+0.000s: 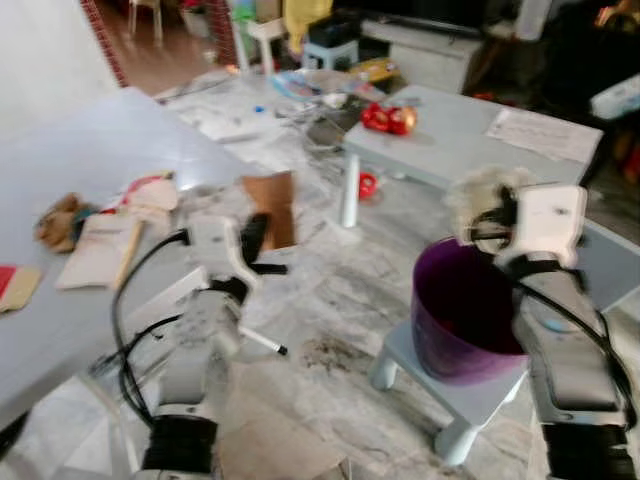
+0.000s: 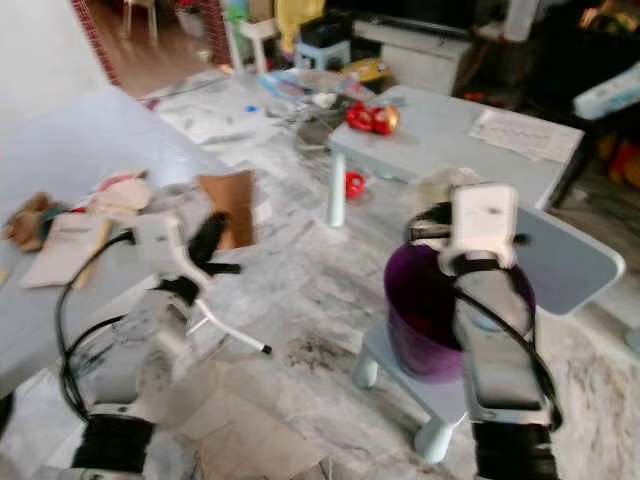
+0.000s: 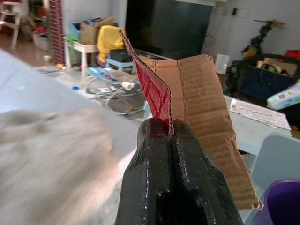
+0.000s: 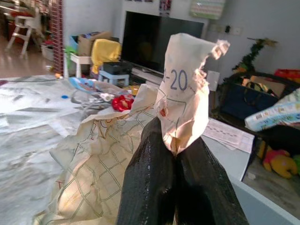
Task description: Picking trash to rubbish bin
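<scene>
So the trash here is two pieces, one per arm. The crumpled paper, cream with a grid print and "-20" on it, is pinched in the right end effector, whose black fingers are pressed together on it. In the head views that paper wad sits right over the back rim of the purple bin, maybe touching it, too blurry to say for sure. The bin stands on a small pale blue stool on the marble floor.

The other piece is a torn bit of brown cardboard with a glossy red face on one side. The left end effector has its fingers clamped shut on the bottom edge, and the cardboard sticks up from them. That arm is out over the floor, just off the edge of the big grey desk, well apart from the bin.

More litter lies on that desk: a booklet, a brown crumpled lump and some red and white scraps. Further back there's a second low desk with red things and a printed sheet on it.
</scene>
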Available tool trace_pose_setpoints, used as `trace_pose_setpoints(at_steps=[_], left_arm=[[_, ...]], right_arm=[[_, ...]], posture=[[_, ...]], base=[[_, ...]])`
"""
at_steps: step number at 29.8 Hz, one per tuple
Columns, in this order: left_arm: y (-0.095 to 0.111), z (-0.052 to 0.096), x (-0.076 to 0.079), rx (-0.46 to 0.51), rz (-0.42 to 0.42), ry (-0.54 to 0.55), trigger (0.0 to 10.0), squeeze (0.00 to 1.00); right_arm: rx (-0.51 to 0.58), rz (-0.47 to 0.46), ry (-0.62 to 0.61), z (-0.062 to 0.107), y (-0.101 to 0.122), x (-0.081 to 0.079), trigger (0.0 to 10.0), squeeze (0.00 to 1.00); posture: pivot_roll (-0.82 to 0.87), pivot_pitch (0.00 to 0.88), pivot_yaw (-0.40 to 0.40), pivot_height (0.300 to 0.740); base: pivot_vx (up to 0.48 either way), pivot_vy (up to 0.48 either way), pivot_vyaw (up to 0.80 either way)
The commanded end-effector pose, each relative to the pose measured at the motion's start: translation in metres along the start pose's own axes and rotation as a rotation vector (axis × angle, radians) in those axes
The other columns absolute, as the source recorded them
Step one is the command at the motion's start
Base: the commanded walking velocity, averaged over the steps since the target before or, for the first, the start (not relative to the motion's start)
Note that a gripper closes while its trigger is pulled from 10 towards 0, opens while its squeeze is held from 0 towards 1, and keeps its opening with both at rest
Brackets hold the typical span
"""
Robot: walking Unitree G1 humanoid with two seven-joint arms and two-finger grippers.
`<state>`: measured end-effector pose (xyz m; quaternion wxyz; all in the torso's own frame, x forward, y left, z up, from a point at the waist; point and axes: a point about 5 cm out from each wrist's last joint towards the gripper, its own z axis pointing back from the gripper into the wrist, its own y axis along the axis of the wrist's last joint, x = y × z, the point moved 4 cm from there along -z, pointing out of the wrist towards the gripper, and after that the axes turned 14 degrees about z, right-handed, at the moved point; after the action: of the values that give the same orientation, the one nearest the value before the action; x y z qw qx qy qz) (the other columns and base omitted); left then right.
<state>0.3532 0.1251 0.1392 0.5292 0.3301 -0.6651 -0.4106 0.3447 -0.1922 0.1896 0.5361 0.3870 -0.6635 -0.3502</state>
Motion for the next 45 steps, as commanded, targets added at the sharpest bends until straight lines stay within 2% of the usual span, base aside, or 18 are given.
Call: trace_pose_setpoints(at_steps=[1, 12, 15, 30, 45], left_arm=[[-0.0004, -0.0027, 0.0106, -0.001, 0.005, -0.034, 0.0, 0.0], [-0.0038, -0.0016, 0.0169, -0.01, 0.023, -0.062, 0.0, 0.0], [-0.003, -0.0039, 0.014, -0.01, 0.025, -0.033, 0.0, 0.0], [-0.0048, -0.005, 0.0151, -0.028, 0.034, -0.035, 0.0, 0.0], [-0.005, -0.0062, 0.0162, -0.032, 0.027, -0.038, 0.0, 0.0]], right_arm=[[-0.006, 0.012, -0.028, -0.0005, -0.0013, 0.0102, 10.0, 0.0], [-0.032, 0.005, -0.038, -0.0023, -0.0055, 0.0106, 10.0, 0.0], [-0.033, 0.006, -0.041, -0.0029, -0.0053, 0.0099, 10.0, 0.0], [-0.04, 0.004, -0.049, -0.0049, -0.0067, 0.0102, 10.0, 0.0], [-0.043, 0.001, -0.053, -0.0078, -0.0093, 0.0114, 10.0, 0.0]], posture=[[-0.08, 0.083, 0.085, 0.74], [-0.08, 0.076, 0.081, 0.74], [-0.08, 0.074, 0.085, 0.74], [-0.08, 0.072, 0.086, 0.74], [-0.08, 0.071, 0.09, 0.74]], base=[[0.48, 0.0, 0.0], [0.087, 0.0, -0.61], [0.0, 0.0, -0.76], [0.0, 0.0, -0.77], [0.0, 0.0, 0.0]])
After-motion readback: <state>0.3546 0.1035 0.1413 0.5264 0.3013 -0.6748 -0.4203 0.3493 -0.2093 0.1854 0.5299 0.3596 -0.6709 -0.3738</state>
